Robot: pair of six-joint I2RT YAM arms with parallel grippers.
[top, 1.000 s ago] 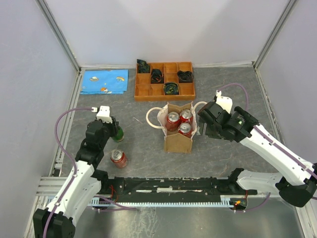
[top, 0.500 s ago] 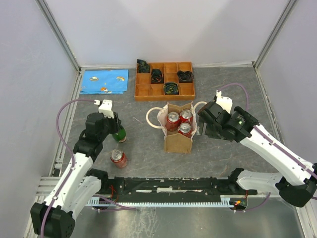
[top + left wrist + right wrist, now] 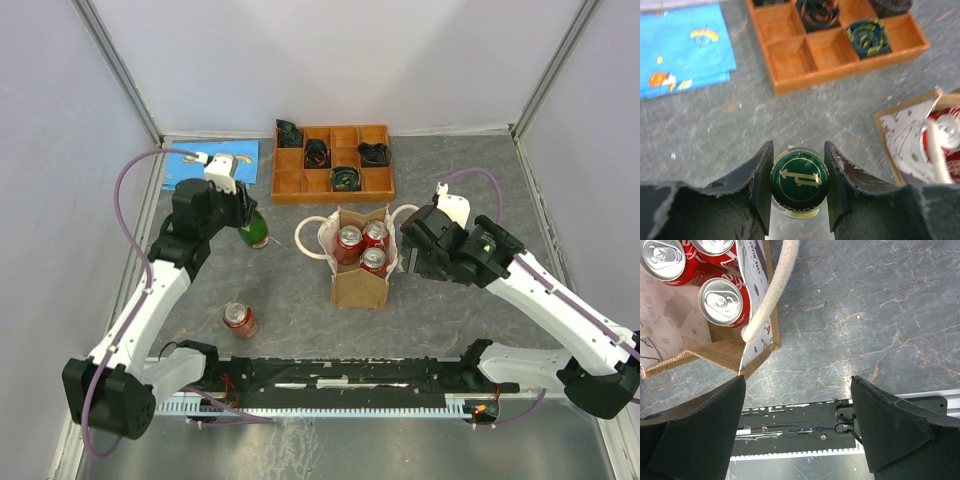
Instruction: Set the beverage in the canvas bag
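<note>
Left hand: narrowed onto the neck of a green bottle, one finger pressed to each side just below its green cap with a gold emblem; the bottle's base is off the worktop.
Canvas bag: standing upright on the worktop to the right of the left hand and apart from it, between the two hands; mouth open; three red cans upright inside; cream rope handles looped out at either side.
Right hand: fingers spread wide, holding nothing; just beside the bag's right wall, one handle running past its left finger.
Orange tray: beyond the left hand and to its right; dark coiled items in some compartments.
Blue printed cloth: flat, beyond the left hand, to its left.
Loose red can: upright, on the near side of the left hand, well apart.
</note>
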